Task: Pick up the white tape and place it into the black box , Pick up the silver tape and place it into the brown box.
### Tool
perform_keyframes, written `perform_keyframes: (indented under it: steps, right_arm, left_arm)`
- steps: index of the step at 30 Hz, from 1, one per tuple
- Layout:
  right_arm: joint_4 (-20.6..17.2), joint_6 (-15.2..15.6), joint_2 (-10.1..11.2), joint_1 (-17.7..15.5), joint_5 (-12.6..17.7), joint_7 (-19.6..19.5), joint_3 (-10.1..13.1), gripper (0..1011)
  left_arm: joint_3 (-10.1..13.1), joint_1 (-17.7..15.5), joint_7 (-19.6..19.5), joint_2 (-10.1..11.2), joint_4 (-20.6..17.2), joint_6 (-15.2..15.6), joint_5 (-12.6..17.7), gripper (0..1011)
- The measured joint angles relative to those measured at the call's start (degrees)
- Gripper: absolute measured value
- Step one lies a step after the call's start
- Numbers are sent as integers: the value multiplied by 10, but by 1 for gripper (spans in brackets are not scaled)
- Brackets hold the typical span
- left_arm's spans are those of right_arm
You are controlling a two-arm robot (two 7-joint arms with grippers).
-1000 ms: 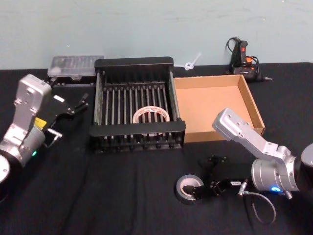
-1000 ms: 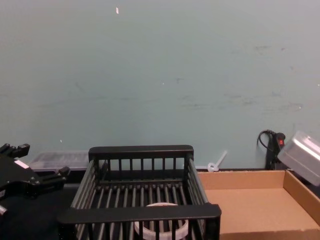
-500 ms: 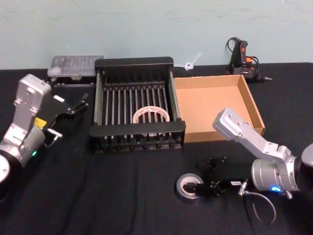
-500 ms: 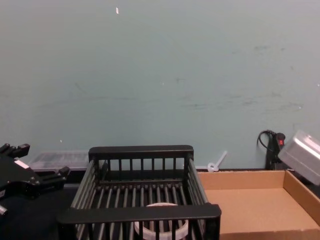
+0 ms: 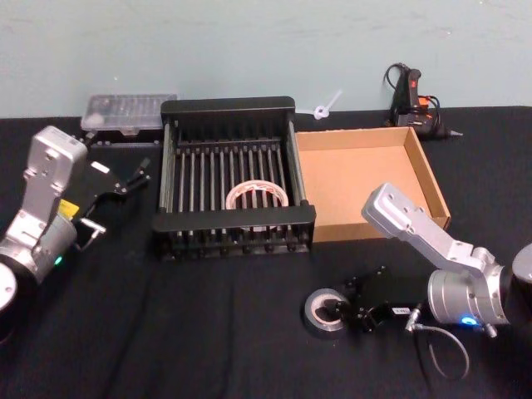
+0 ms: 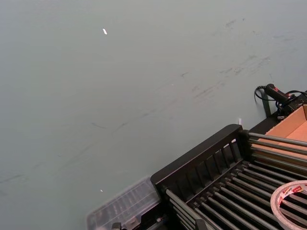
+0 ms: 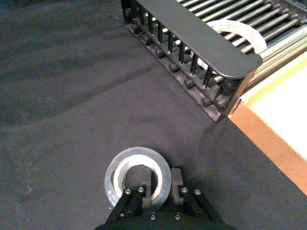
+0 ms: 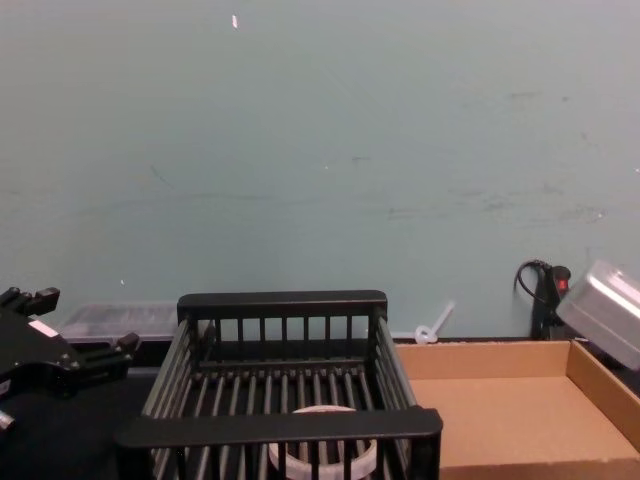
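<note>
The silver tape (image 5: 324, 309) lies flat on the black cloth in front of the boxes. My right gripper (image 5: 342, 312) is down at it, one finger inside the hole and the other outside, shut on the roll's wall (image 7: 161, 178). The white tape (image 5: 258, 196) lies on the ribbed floor of the black box (image 5: 229, 105), near its front wall; the chest view shows the roll (image 8: 322, 452) behind the slats. The brown box (image 5: 357, 183) stands just right of the crate with nothing in it. My left gripper (image 5: 137, 172) hangs open left of the crate, holding nothing.
A clear plastic case (image 5: 129, 112) sits behind the crate's left corner. A glue gun (image 5: 411, 96) and a small white piece (image 5: 326, 106) lie by the back wall. A cable loop (image 5: 445, 353) trails from my right wrist. Black cloth covers the table.
My right gripper's fingers have drawn together onto the silver tape's wall, and the roll has shifted slightly. The left arm has stayed still.
</note>
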Motion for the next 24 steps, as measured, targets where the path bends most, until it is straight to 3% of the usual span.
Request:
perform_keyframes:
  steps: [6,24]
  right_arm:
    - [0,0,0,0,0,0,0,191]
    - [-1,0,0,0,0,0,0,181]
  left_arm:
    - [0,0,0,0,0,0,0,1001]
    - [0,0,0,0,0,0,0,1001]
